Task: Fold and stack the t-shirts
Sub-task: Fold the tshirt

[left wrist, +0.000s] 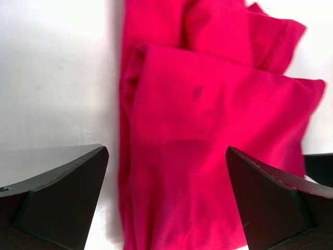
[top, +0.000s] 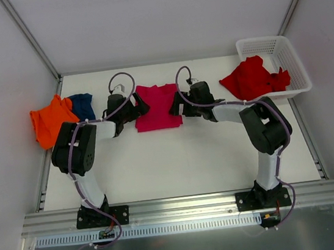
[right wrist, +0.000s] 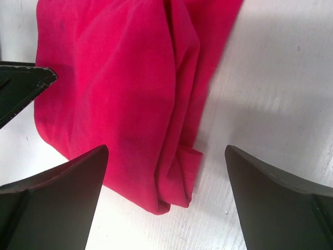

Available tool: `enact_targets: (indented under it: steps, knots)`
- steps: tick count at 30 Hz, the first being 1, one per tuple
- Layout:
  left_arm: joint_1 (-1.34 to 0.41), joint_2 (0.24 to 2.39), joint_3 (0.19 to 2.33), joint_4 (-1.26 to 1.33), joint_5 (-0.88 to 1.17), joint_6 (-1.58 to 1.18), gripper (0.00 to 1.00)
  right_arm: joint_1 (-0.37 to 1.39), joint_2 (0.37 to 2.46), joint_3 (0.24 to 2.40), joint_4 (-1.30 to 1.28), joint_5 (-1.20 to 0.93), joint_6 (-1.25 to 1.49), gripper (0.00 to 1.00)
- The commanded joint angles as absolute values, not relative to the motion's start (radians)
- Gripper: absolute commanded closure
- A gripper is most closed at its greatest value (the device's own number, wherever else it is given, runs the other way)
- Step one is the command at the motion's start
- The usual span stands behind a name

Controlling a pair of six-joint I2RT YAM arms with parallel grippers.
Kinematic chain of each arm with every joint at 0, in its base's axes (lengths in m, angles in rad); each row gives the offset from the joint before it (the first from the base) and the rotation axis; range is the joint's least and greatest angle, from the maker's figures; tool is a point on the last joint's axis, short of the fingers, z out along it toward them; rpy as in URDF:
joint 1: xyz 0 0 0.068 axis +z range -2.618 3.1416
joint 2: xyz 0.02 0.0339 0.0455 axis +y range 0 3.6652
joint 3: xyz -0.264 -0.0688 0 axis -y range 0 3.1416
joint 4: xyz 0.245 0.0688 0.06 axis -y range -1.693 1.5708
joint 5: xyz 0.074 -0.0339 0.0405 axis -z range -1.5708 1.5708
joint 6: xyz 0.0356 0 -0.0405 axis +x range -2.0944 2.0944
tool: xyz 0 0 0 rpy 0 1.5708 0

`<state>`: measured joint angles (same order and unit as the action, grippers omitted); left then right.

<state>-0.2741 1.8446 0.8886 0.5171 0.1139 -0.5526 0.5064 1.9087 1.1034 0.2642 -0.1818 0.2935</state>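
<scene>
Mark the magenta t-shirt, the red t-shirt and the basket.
magenta t-shirt [top: 156, 106], top external view, middle of the folded cloth.
red t-shirt [top: 250, 77], top external view, centre of the crumpled heap.
basket [top: 261, 43], top external view, far mesh wall.

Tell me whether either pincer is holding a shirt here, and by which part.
Nothing is held. The left pincer and right pincer stand wide open at opposite edges of the magenta-pink t-shirt, pinching no cloth.

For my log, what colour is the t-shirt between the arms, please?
Magenta-pink t-shirt; top view.
</scene>
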Motion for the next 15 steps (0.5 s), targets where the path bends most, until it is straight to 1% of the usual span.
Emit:
enact_targets:
  steps: [1,9,15]
  knots:
    - [-0.278,1.905,0.922,0.497,0.247,-0.601,0.01,0.502,1.895,1.095,0.333,-0.213,0.319,0.01]
    - [-0.281,1.973,0.989,0.443,0.334,-0.617,0.01,0.502,1.813,1.049,0.342,-0.190,0.298,0.00]
    - [-0.285,2.005,1.015,0.437,0.386,-0.617,0.01,0.502,1.836,1.057,0.385,-0.215,0.328,0.00]
